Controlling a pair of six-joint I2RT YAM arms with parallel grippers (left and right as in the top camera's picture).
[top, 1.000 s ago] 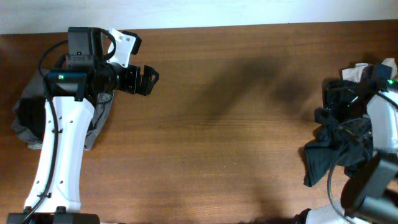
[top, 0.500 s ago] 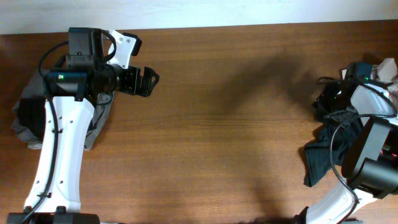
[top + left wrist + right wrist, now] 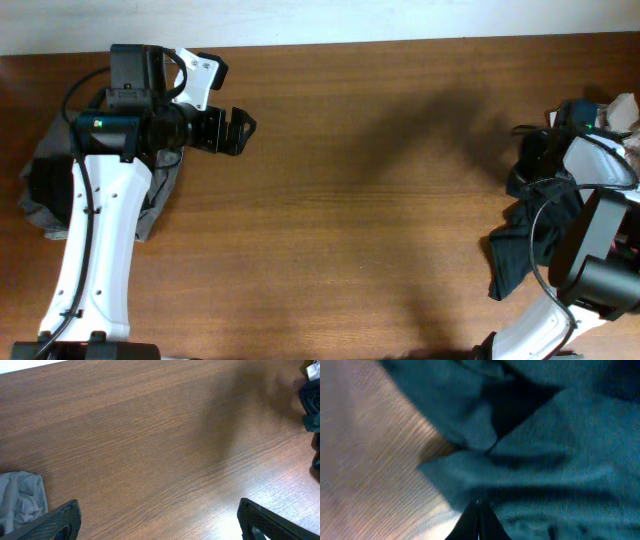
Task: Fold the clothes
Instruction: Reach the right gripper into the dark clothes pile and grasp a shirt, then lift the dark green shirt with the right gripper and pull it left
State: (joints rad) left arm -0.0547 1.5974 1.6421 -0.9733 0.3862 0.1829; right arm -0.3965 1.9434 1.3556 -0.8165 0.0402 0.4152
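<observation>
At the left edge of the desk (image 3: 350,220) lies a crumpled grey garment (image 3: 40,190), partly under the left arm (image 3: 95,240). That white arm rises from the near left corner toward the far edge, then bends at the wrist so the left hand (image 3: 240,125) points right, along the far edge. The hand is released, its two fingers spread wide over bare wood and grasping nothing. The left wrist view shows the left hand (image 3: 160,520) with one dark finger (image 3: 55,522) at each lower corner, the grey garment (image 3: 20,497) just beside the left one, and plain desk (image 3: 150,435) between.

The middle of the desk carries only shadow.

At the right edge sits a heap of dark clothes (image 3: 515,250), with a pale piece (image 3: 625,108) at the far right corner. The right arm (image 3: 590,230) comes up from the near right corner and curls over the heap, its right hand (image 3: 535,165) sunk into the dark cloth. In the blurred right wrist view the right hand (image 3: 477,510) is clenched, fingertips pressed together against a fold of the dark clothes (image 3: 560,450), at the heap's edge beside bare wood (image 3: 365,460). The blur hides whether any cloth is caught between them.
</observation>
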